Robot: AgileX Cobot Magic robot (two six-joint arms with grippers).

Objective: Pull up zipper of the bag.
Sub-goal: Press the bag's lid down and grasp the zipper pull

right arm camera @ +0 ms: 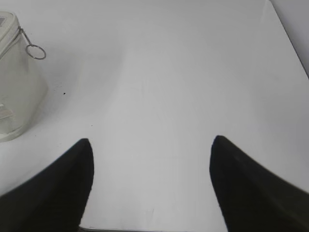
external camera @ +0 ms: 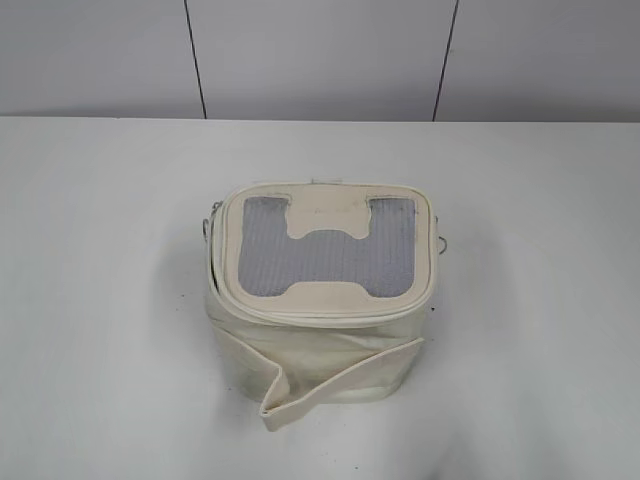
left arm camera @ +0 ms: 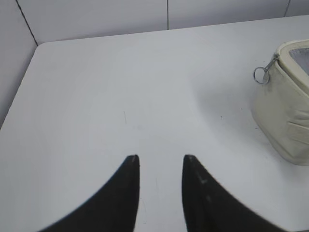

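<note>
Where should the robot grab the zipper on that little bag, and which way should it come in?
Probably by a silver ring pull: it hangs clear of the bag on a thin link, giving the fingers something to pinch. The left gripper, part open over bare table, could come in from the bag's left side. The right-hand ring suits the right gripper likewise.

Both wrist views cut the bag off at their edges; the zipper is too fine to tell.

bag x1 | ring pulls x2 | grippers x2
</note>
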